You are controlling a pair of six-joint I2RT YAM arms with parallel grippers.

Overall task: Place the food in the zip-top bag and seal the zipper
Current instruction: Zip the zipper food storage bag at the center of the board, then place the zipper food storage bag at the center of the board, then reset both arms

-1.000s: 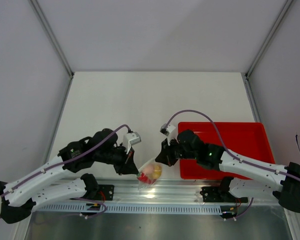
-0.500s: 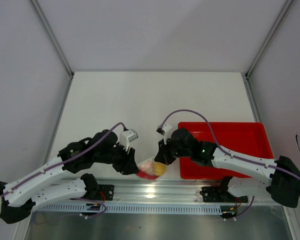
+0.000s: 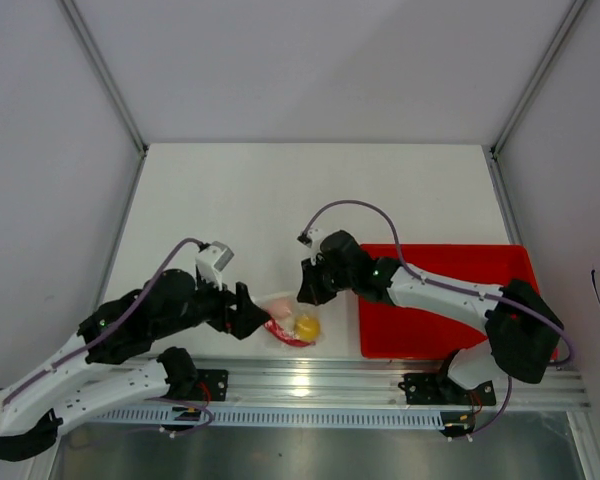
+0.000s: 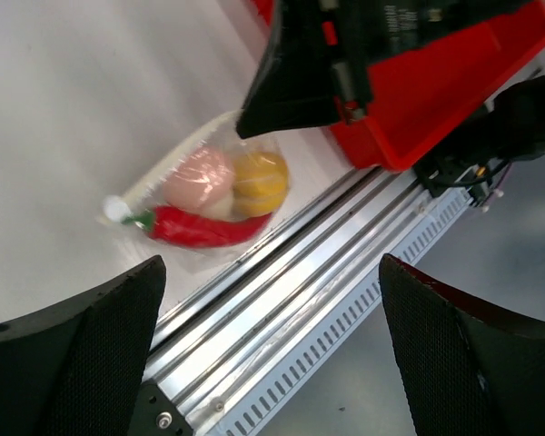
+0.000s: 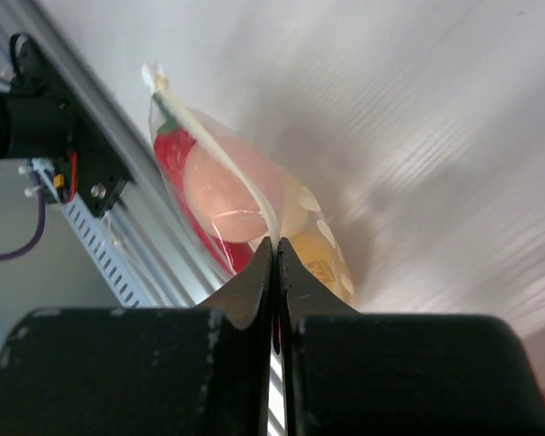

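Observation:
The zip-top bag (image 3: 293, 325) hangs from my right gripper over the white table near its front edge. Through the clear plastic the food shows: a pink-cream piece (image 4: 200, 177), a yellow ball (image 4: 261, 179) and a red chili shape (image 4: 200, 229). The zipper (image 4: 177, 163) reads as a whitish strip along the bag's upper edge. My right gripper (image 3: 305, 292) is shut on that strip at the bag's right end (image 5: 274, 243). My left gripper (image 3: 252, 318) stands wide open just left of the bag, touching nothing; its fingers (image 4: 91, 354) frame the rail.
A red tray (image 3: 450, 300) sits right of the bag, under the right arm. An aluminium rail (image 3: 310, 378) runs along the table's front edge, just in front of the bag. The white tabletop (image 3: 310, 200) stretches behind both arms.
My left gripper has opened, let go of the bag and drawn back to the left. The right gripper, still shut on the bag's edge, has shifted left and away from the front.

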